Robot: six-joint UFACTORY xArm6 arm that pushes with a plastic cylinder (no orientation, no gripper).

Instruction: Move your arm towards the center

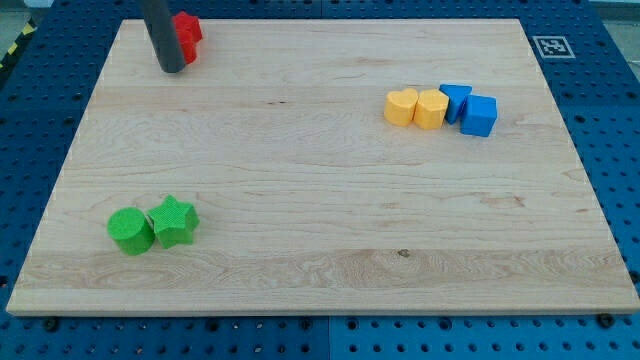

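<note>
Wooden board (320, 200) on a blue pegboard table (610, 120). At upper left, my tip (172, 68) touches the red block (187, 35), grasping nothing. Green cylinder (130, 231) and green star (174, 221) sit lower left; yellow (417, 107) and blue blocks (470, 108) upper right.

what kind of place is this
Likely a robotics lab bench: a wooden board on a blue perforated table, a printed marker tag, and my tip beside the red block.

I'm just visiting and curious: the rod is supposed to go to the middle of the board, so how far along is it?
Hardly begun, it seems. My tip sits near the view's top left corner of the wooden board, right beside the red block. Nothing looks done yet. Left to do: slide down and right to the bare middle, which lies between the green cylinder and green star and the yellow blocks and blue blocks.
</note>
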